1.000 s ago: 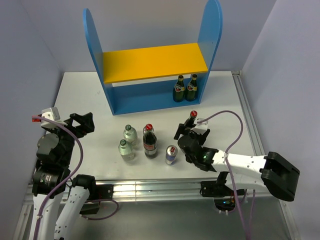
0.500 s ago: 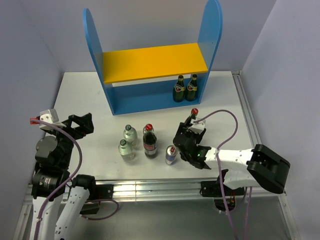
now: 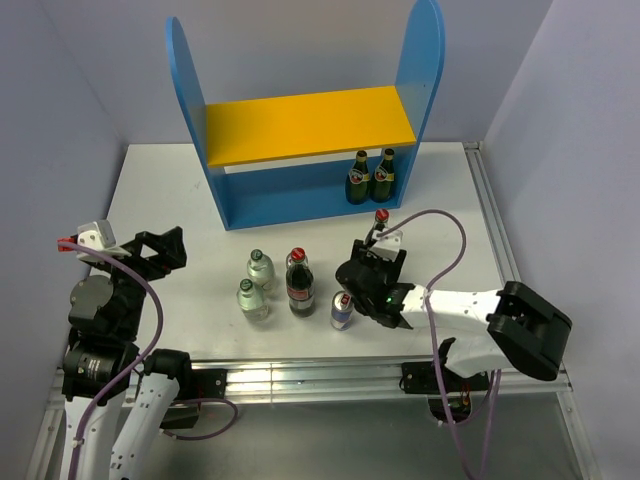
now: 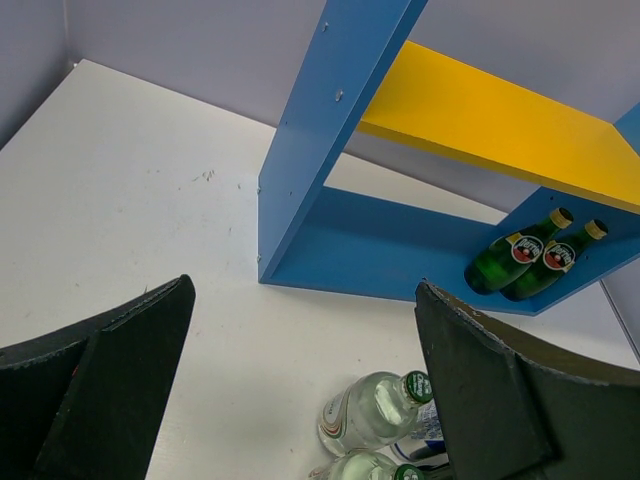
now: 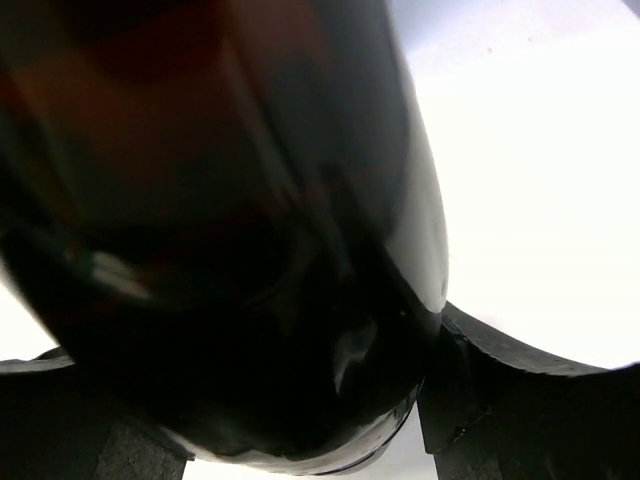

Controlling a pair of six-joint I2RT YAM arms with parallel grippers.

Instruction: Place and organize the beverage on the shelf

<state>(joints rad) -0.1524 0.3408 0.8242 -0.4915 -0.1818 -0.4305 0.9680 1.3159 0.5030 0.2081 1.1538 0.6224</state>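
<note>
My right gripper (image 3: 372, 264) is shut on a dark cola bottle (image 3: 380, 228) with a red cap, right of the table's middle. In the right wrist view that bottle (image 5: 230, 220) fills the frame between the fingers (image 5: 500, 400). A second cola bottle (image 3: 299, 284), two clear green-capped bottles (image 3: 260, 268) (image 3: 251, 299) and a blue-silver can (image 3: 342, 311) stand in a group at the front centre. The blue shelf (image 3: 186, 90) with its yellow board (image 3: 310, 122) stands at the back. My left gripper (image 3: 161, 249) hangs open at the left, above the table (image 4: 120, 200), with nothing in it.
Two dark green glass bottles (image 3: 357, 179) (image 3: 384, 175) stand at the right end of the shelf's lower level, also in the left wrist view (image 4: 512, 258). The shelf's left panel (image 4: 315, 140) rises ahead of the left gripper. Grey walls close off both sides.
The right gripper has closed on the red-capped cola bottle, and bottle and arm have shifted slightly left and towards the shelf. The left arm has hardly moved.
</note>
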